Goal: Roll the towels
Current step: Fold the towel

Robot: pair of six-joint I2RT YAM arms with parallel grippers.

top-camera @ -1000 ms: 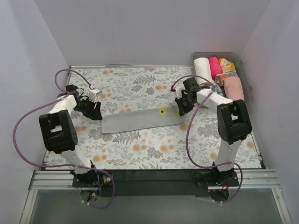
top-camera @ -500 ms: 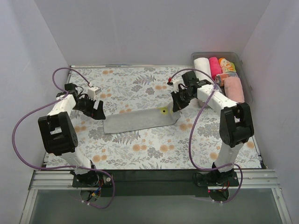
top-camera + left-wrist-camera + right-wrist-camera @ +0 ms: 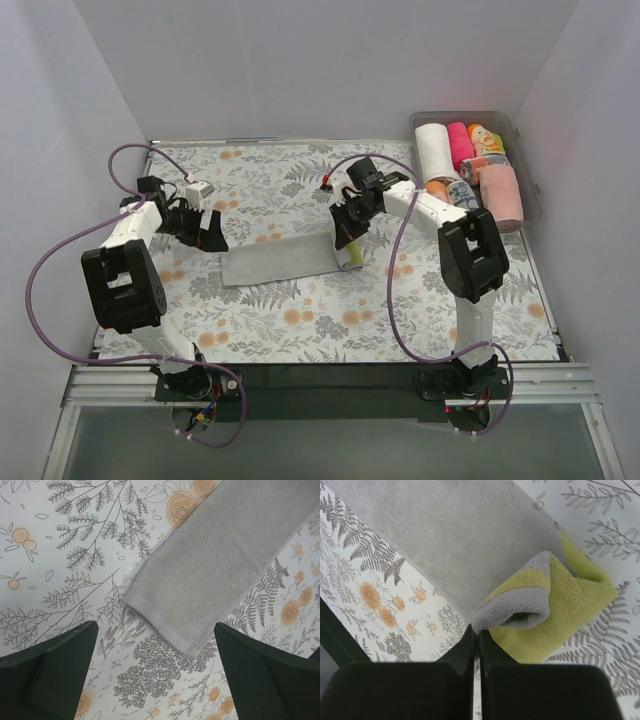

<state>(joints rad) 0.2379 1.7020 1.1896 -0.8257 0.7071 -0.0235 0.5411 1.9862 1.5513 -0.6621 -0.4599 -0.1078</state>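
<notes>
A long grey towel (image 3: 285,260) lies flat across the floral table. Its right end (image 3: 351,256) is curled over and shows a yellow-green underside. My right gripper (image 3: 346,230) sits on that curled end. In the right wrist view it (image 3: 475,631) is shut, and its tips pinch the edge of the curled grey and yellow fold (image 3: 520,605). My left gripper (image 3: 209,233) is at the towel's left end. In the left wrist view it (image 3: 157,675) stands wide open above the cloth, and the towel's end (image 3: 200,575) lies just beyond the fingers (image 3: 270,675), untouched.
A clear plastic bin (image 3: 465,115) at the back right holds rolled towels: a white one (image 3: 433,148), a pink one (image 3: 461,143), a salmon one (image 3: 502,190) and a patterned one (image 3: 484,140). White walls enclose the table on three sides.
My right gripper has moved left with the towel's right end, curling it over so that the yellow underside shows. My left gripper has opened wider.
</notes>
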